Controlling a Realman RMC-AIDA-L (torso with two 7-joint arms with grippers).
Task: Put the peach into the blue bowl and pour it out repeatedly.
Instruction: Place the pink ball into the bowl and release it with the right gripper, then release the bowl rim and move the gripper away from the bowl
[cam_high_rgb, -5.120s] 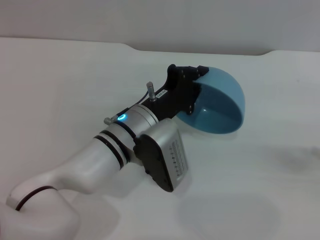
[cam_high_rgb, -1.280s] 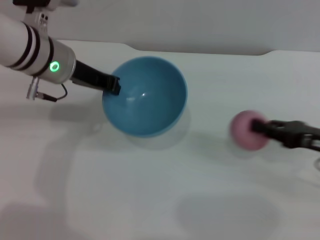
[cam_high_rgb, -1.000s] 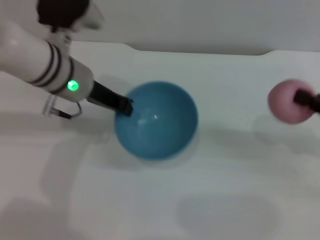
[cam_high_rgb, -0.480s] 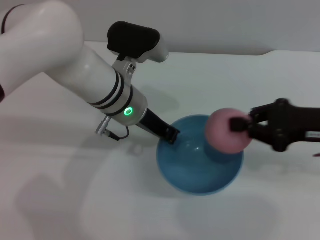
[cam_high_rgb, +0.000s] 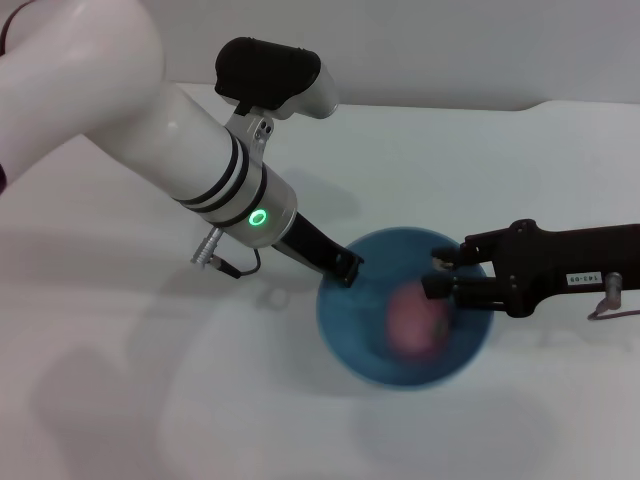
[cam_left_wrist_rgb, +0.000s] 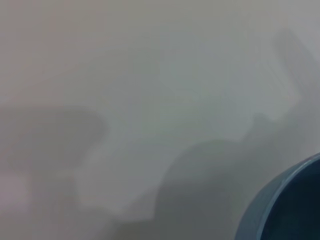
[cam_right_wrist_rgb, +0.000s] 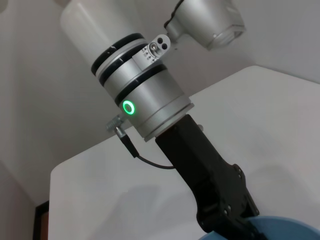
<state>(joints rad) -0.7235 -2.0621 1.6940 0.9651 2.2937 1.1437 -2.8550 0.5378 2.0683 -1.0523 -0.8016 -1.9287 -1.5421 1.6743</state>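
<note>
In the head view the blue bowl stands upright just right of the table's middle. My left gripper is shut on its far-left rim. The pink peach lies blurred inside the bowl, free of any fingers. My right gripper reaches in from the right and hangs open over the bowl's right side, just above the peach. The left wrist view catches only a piece of the bowl's rim. In the right wrist view the left gripper grips the bowl's edge.
The white table spreads around the bowl, its back edge running along a grey wall. My left arm crosses the left half of the scene above the table.
Half a second ago the right gripper held the peach over the bowl; its fingers have since opened and the peach has dropped in. Before that the left arm brought the bowl rightward and nearer.
</note>
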